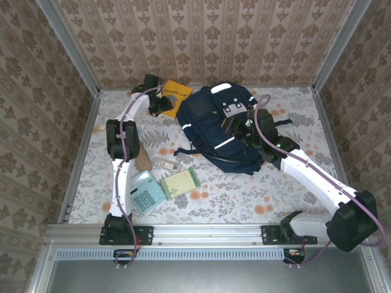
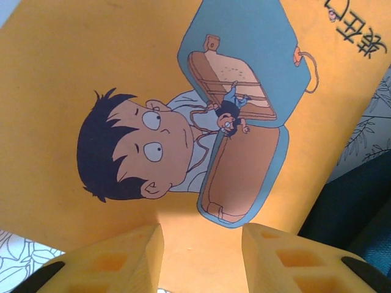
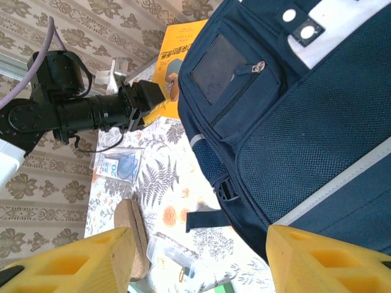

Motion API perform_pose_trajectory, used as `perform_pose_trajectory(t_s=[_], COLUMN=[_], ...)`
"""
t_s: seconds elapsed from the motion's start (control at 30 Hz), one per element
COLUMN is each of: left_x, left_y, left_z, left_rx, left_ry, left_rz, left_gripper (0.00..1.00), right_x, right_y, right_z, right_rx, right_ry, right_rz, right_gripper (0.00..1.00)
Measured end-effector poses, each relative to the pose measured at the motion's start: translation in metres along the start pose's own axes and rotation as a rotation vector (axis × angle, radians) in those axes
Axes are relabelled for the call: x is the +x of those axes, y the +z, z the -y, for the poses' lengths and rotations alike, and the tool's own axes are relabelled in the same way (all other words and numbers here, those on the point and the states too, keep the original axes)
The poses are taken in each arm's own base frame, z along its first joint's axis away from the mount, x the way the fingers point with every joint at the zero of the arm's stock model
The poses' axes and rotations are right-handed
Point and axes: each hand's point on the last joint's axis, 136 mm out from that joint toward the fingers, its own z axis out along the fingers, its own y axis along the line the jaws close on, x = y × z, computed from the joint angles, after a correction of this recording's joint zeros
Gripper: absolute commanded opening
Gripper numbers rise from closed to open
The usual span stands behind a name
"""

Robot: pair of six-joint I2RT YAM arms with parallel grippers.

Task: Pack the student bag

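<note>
packing status: early stage, judged from the layout, with no item seen going into the student bag. the bag lies flat on the far right-centre of the tabletop, front face up, top end toward the far wall. the right wrist view shows the small front pocket with its zip apparently drawn shut; whether the main compartment is open cannot be told. loose items on the tabletop: an orange book just beside the bag's far left corner; a calculator and a green notepad side by side at the near left; a brown object and a small clear case just beyond them; and a plastic packet with a blue item inside, near the left arm. the left claw is partly open directly over the book cover, both fingers apart and nothing pinched between them. the right claw is also partly open and holds nothing, positioned at the bag's right side with the bag's lower edge next to one finger. remaining work, by estimate: grasp the book, open or hold the bag mouth, insert the book, then repeat for each loose item.
</note>
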Motion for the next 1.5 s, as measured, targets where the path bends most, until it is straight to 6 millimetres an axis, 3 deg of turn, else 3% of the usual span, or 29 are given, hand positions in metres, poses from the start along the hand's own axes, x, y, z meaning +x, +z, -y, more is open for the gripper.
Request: perform_pose_trajectory(t_s=[0.13,0.4,0.6,0.77,0.9,1.03,1.13,1.23,1.3,1.5], left_x=[0.013,0.075,0.103,0.096,0.059,0.035,0.044,0.069,0.069,0.117], left_y=[-0.005,-0.039,-0.058,-0.071,-0.077,-0.068,-0.054,-0.041,-0.048,-0.057], left_z=[-0.007,-0.031,-0.037,-0.020,-0.002,-0.012,-0.034,-0.054,-0.049,-0.036], left_rx=[-0.009,-0.078,-0.103,-0.090,-0.057,-0.057,-0.085,-0.107,-0.077,-0.053], left_ry=[-0.012,-0.057,-0.065,-0.031,-0.005,-0.012,-0.037,-0.062,-0.059,-0.062], left_rz=[-0.008,-0.089,-0.131,-0.099,-0.033,0.000,-0.042,-0.096,-0.067,-0.101], left_gripper=[0.38,0.38,0.39,0.39,0.39,0.39,0.38,0.38,0.38,0.38], right_x=[0.006,0.017,0.025,0.028,0.033,0.039,0.044,0.050,0.056,0.075], right_y=[0.005,0.014,0.017,0.017,0.017,0.017,0.018,0.025,0.032,0.065], right_z=[0.000,-0.003,-0.008,-0.011,-0.014,-0.018,-0.027,-0.037,-0.041,-0.047], right_rx=[0.000,-0.008,-0.024,-0.031,-0.038,-0.047,-0.059,-0.071,-0.069,-0.050], right_ry=[-0.003,-0.007,-0.015,-0.021,-0.029,-0.038,-0.050,-0.066,-0.074,-0.092], right_rz=[-0.022,-0.059,-0.083,-0.090,-0.101,-0.113,-0.127,-0.147,-0.164,-0.235], right_gripper=[0.61,0.61,0.61,0.61,0.62,0.62,0.62,0.62,0.62,0.62])
